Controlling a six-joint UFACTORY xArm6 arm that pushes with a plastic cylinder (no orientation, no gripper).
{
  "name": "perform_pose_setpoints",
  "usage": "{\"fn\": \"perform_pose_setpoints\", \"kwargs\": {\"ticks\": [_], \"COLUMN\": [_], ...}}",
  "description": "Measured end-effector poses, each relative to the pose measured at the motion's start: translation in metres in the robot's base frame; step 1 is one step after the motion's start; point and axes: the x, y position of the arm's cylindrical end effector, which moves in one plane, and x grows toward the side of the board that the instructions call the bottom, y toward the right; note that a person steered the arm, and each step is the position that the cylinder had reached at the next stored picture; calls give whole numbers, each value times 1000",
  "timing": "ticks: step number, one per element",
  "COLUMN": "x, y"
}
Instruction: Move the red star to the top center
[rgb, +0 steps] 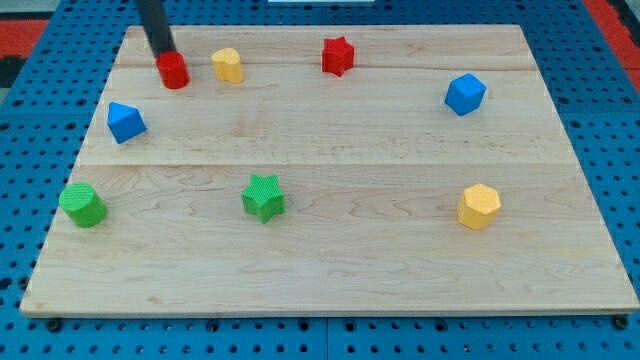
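Observation:
The red star (338, 55) lies near the view's top edge of the wooden board (330, 260), a little right of its middle. My tip (162, 53) is at the view's top left, touching the upper left side of a red cylinder (173, 71). A yellow block (228, 65) sits between the red cylinder and the red star. The tip is far to the left of the red star.
A blue block (125, 122) lies at the left, a blue block (465, 94) at the upper right. A green cylinder (82, 205) is at the lower left, a green star (263, 196) at the lower middle, a yellow hexagonal block (479, 206) at the lower right.

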Motion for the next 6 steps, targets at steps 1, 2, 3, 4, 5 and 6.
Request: {"fn": "perform_pose_setpoints", "kwargs": {"ticks": [1,2,3,4,5,6], "x": [-22,19,18,12,17,63], "y": [14,52,73,67,73,105]}}
